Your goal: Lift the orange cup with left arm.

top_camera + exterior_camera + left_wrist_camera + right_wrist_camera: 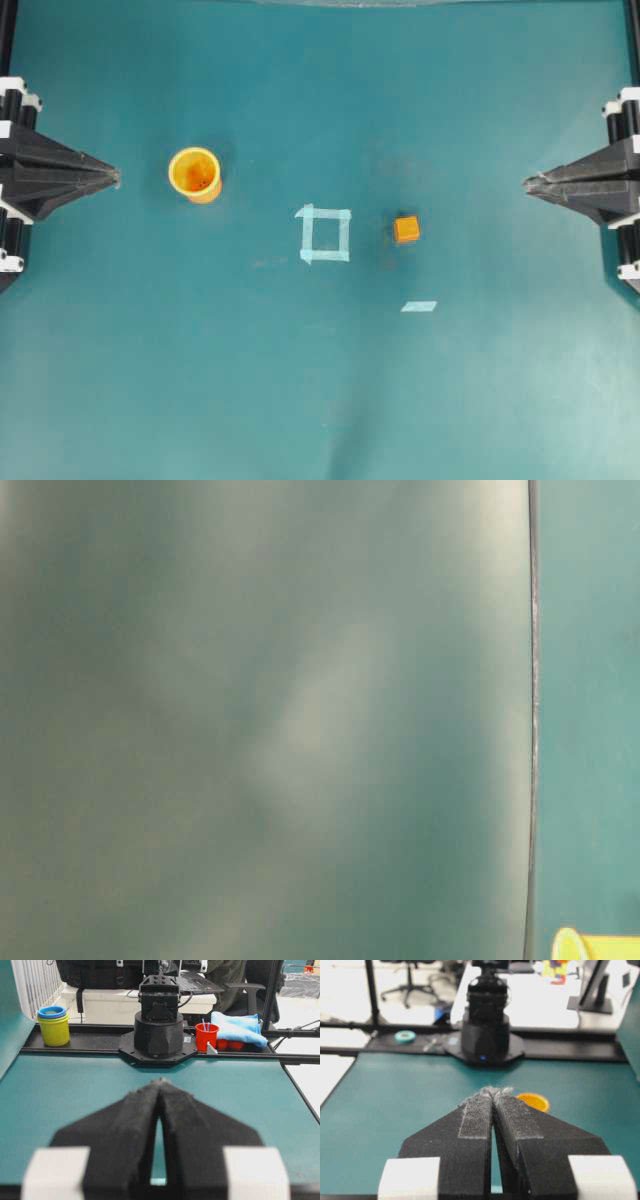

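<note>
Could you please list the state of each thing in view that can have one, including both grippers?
orange cup: upright on the table, mouth open upward, not held.
orange cube: resting on the table right of the tape square, untouched.
tape square: flat on the table, nothing inside it.
left gripper: jaws shut, empty, short of the cup.
right gripper: jaws shut, empty, at the right edge.

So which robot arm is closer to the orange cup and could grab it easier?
The left one. Its tool points straight at the orange cup, just a short gap away. The right tool sits far across the table, with the taped square and orange cube in between. Both tools are shut.
</note>
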Controlling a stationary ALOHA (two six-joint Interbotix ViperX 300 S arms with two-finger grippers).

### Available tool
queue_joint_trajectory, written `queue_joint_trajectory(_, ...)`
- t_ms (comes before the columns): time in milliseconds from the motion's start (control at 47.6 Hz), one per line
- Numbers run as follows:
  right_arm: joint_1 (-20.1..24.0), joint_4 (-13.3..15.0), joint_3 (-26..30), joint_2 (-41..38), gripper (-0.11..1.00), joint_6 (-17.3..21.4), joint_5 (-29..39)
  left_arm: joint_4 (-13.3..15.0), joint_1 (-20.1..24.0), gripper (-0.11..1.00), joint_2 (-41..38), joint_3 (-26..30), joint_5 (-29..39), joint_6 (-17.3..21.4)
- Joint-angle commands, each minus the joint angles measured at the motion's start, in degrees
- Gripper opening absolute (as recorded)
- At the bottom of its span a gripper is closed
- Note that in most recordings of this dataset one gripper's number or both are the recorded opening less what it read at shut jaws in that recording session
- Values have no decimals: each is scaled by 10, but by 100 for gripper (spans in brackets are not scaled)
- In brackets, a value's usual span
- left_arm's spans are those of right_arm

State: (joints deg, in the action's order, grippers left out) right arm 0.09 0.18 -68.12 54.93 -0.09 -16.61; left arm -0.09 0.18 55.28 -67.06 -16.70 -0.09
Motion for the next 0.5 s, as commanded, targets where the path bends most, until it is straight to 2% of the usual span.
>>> queue_joint_trajectory(0, 0, 0, 24, 0, -1, -4, -2, -4, -2, 0, 1, 11, 22, 2)
queue_joint_trajectory(63, 0, 2, 29, 0, -1, -5, 8, -4, -1, 4, 4, 16, 40, 1)
queue_joint_trajectory(147, 0, 5, 40, 0, -1, -5, 26, -4, -2, 1, 7, 21, 64, 1)
queue_joint_trajectory(483, 0, 6, 52, 1, 0, -5, 42, -4, -1, 1, 32, 27, 148, 9)
